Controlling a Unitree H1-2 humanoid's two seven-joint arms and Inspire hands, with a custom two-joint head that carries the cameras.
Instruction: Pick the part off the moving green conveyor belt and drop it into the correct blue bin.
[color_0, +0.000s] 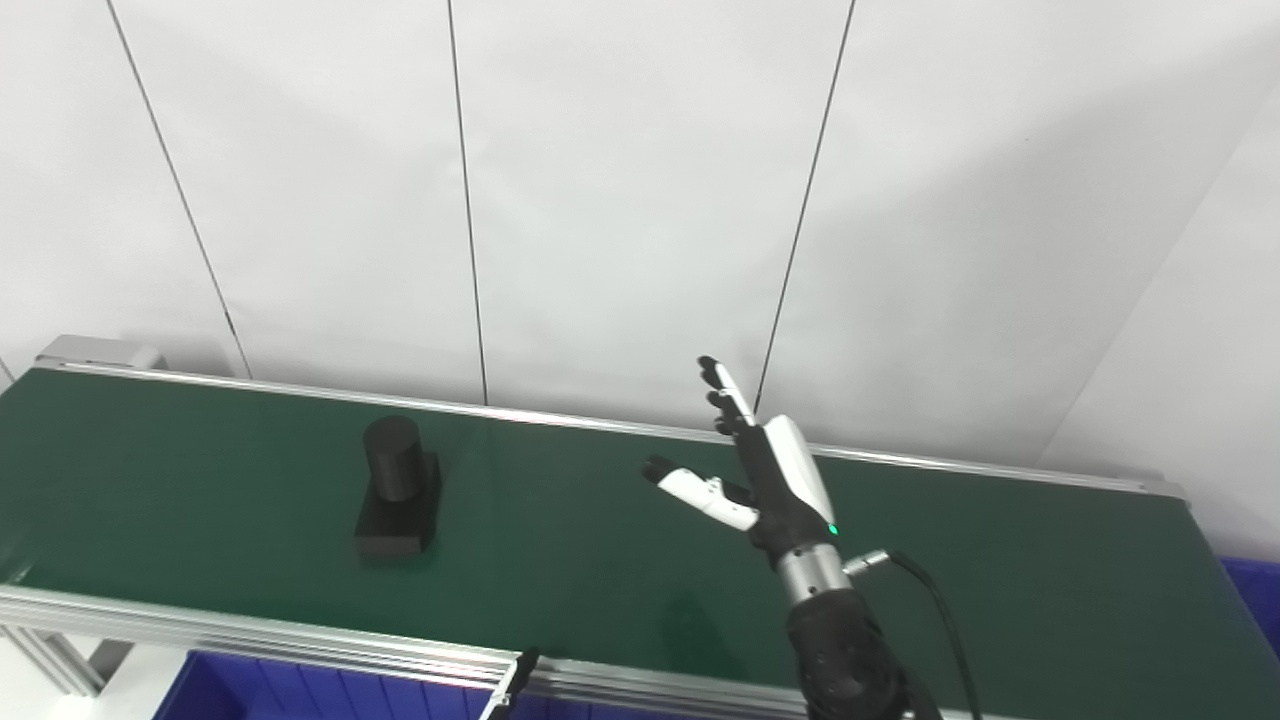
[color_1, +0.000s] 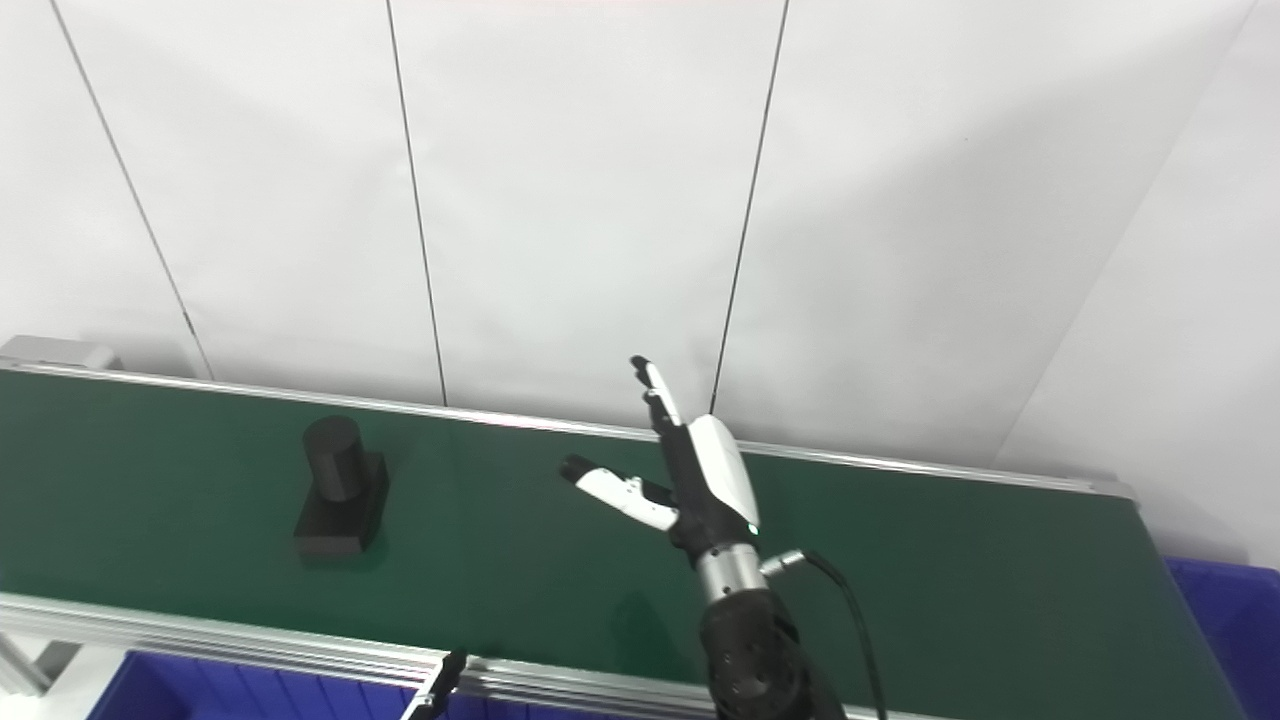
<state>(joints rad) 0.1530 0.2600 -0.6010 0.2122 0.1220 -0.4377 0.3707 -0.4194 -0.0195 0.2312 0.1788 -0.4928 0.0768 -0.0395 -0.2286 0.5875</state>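
Part (color_0: 398, 492): matte black cylinder on block; right hand (color_0: 762, 470) spread.

Right robot hand (color_0: 765, 470) raised, fingers (color_0: 722, 385) straight and spread from thumb; nothing held

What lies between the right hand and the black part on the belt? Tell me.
Nothing: only bare green belt separates the open right hand from the black part. Both eye views show it.
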